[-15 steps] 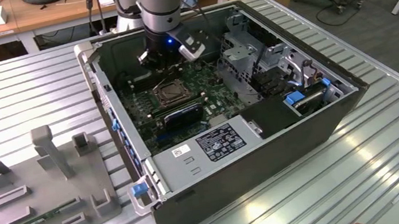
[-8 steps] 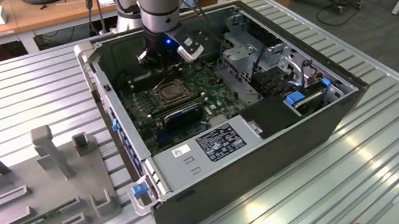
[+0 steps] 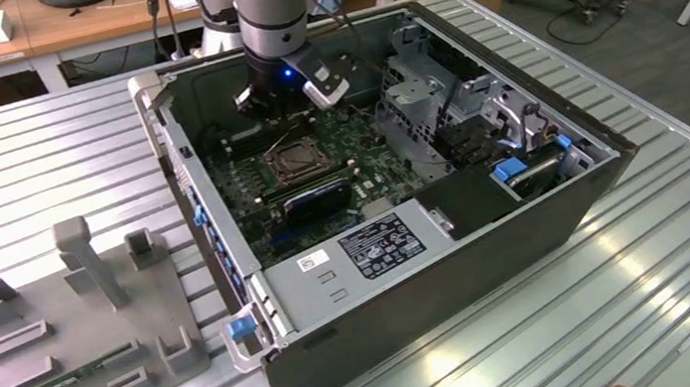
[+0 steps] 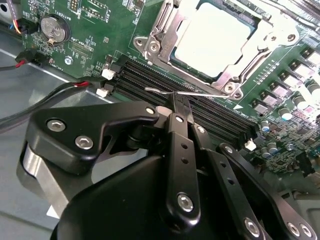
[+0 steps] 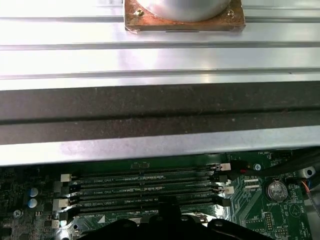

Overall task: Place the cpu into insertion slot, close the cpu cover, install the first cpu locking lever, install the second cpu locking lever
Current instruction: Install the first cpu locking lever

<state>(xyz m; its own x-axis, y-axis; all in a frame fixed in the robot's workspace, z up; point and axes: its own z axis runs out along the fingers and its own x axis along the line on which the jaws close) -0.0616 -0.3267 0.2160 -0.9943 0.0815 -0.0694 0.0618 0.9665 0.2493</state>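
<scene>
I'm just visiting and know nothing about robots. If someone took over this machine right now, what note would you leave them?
The tool: shut, its tip at a thin locking lever above the memory slots. I cannot tell whether the lever is pinched or just pressed.
Things: the cpu sits in the insertion slot, and the cpu cover lies down over it.
Done: cpu placed, cover closed.
Left: this lever does not look latched. The other lever's state is unclear.
</scene>
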